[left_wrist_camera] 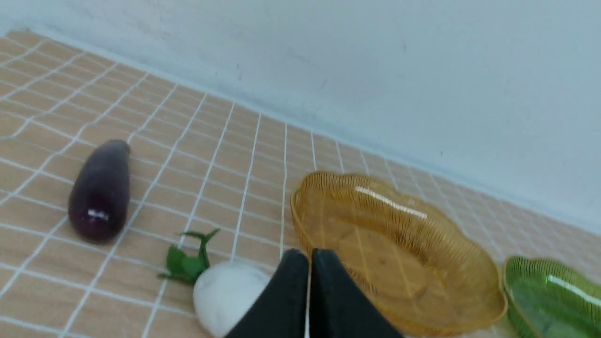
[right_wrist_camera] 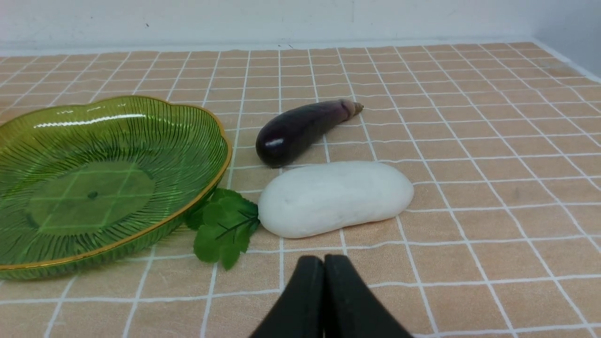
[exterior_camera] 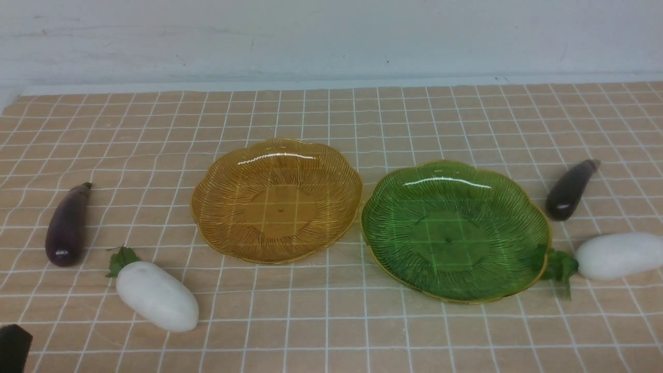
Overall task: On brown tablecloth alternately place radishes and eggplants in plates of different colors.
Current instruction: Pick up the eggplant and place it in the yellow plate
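Observation:
On the brown tablecloth (exterior_camera: pixel 331 321) an amber plate (exterior_camera: pixel 276 199) and a green plate (exterior_camera: pixel 456 230) stand side by side, both empty. To the left lie a purple eggplant (exterior_camera: pixel 67 225) and a white radish (exterior_camera: pixel 155 294). To the right lie another eggplant (exterior_camera: pixel 571 189) and another radish (exterior_camera: pixel 619 255), its leaves against the green plate's rim. My left gripper (left_wrist_camera: pixel 310 256) is shut and empty, high above the cloth near the left radish (left_wrist_camera: pixel 225 293). My right gripper (right_wrist_camera: pixel 324 262) is shut and empty, just short of the right radish (right_wrist_camera: pixel 335 197).
A pale wall (exterior_camera: pixel 331 36) runs along the far edge of the cloth. The cloth is slightly wrinkled at the left. A dark part of my left arm (exterior_camera: pixel 13 348) shows at the front view's lower left corner.

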Motion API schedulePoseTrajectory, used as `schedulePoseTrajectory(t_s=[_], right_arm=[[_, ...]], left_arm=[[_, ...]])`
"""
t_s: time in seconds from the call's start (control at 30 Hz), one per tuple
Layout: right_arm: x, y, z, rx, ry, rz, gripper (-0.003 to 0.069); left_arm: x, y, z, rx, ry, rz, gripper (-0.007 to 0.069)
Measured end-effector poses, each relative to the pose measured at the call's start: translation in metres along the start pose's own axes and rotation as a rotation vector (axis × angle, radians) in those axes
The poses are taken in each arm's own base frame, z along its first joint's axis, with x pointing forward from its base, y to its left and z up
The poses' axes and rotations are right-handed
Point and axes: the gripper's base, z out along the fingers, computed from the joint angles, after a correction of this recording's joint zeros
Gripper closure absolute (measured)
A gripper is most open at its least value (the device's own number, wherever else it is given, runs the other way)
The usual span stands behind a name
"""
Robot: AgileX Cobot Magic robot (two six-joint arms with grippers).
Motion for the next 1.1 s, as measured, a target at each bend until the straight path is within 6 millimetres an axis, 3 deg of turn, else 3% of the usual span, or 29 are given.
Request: schedulePoseTrajectory(t_s=[0.17,0.23,0.3,0.4,0.5,0.6,0.77,0.93,1.1], right_arm=[[0.0,-0.001,0.0,0.011,-0.001,-0.037,0.0674],[-0.001,-0.001,0.0,0.011,-0.011,-0.04,0.0674],[-0.004,0.0,0.0,-0.004,-0.042,0.015,0.0674],[-0.016,0.004,-0.001,-0.066,-0.173,0.277,0.0674],[-0.027,0.003,-0.004,-0.127,-0.281,0.607,0.0674],[-0.031,0.002,-0.005,-0.153,-0.327,0.774,0.0674],[-0.035,-0.001,-0.007,-0.159,-0.382,0.812,0.0674],[-0.039,-0.002,-0.009,-0.16,-0.427,0.811,0.0674],[-0.038,-0.002,-0.008,-0.162,-0.413,0.817,0.0674]], left_arm=[[-0.012,0.0,-0.001,0.0,-0.132,-0.011,0.0628],[-0.026,0.0,-0.004,-0.002,-0.292,-0.014,0.0628],[-0.033,-0.001,-0.006,0.004,-0.341,-0.019,0.0628],[-0.07,-0.022,-0.015,0.061,-0.409,-0.025,0.0628],[-0.112,-0.052,-0.011,0.1,-0.265,0.033,0.0628],[-0.128,-0.074,0.023,0.085,0.136,0.113,0.0628],[-0.112,-0.064,0.103,-0.085,0.744,0.242,0.0628],[-0.106,-0.051,0.162,-0.177,0.904,0.224,0.0624],[-0.125,-0.019,0.215,-0.288,0.904,0.099,0.0624]])
